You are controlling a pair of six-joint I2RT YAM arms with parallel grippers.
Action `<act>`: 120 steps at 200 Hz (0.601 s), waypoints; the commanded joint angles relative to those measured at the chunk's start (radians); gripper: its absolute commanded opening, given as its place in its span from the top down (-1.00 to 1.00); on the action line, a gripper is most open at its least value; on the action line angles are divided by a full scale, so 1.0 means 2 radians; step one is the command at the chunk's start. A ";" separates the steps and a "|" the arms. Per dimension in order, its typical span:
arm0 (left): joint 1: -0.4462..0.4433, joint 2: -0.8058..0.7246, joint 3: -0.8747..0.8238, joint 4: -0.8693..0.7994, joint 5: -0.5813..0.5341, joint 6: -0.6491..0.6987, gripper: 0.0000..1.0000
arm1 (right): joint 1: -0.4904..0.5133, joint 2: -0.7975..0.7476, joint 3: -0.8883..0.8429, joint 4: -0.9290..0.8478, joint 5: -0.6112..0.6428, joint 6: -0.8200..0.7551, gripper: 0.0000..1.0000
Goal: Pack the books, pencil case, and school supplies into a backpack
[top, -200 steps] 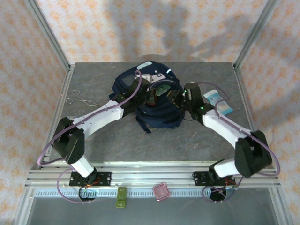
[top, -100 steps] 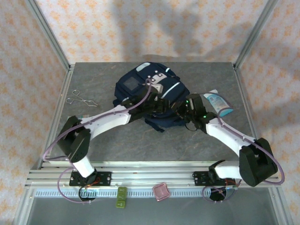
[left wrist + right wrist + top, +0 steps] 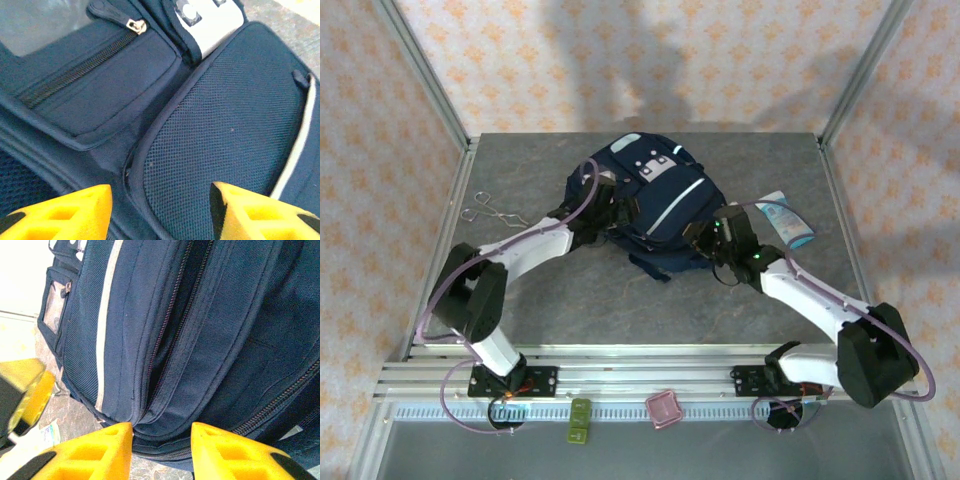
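Top external, backpack (image 3: 665,215) diagonal, top far-left

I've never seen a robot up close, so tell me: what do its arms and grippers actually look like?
The left arm and right arm are smooth white tubes linked by bulky black joints. A thin purple cable loops along each. The left gripper and right gripper have chunky bright yellow fingers with hollow moulded cells.
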 commanded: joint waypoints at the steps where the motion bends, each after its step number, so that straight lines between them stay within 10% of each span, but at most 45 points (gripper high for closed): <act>1: -0.001 0.019 0.034 0.002 0.012 -0.003 -0.09 | 0.002 -0.017 -0.005 -0.007 0.018 0.001 0.30; 94: -0.001 0.077 0.054 -0.017 0.015 0.003 0.01 | 0.002 -0.018 -0.005 -0.010 0.017 0.001 0.30; 120: -0.001 0.079 0.058 -0.017 0.019 0.000 0.85 | 0.002 -0.016 -0.001 -0.010 0.013 -0.001 0.30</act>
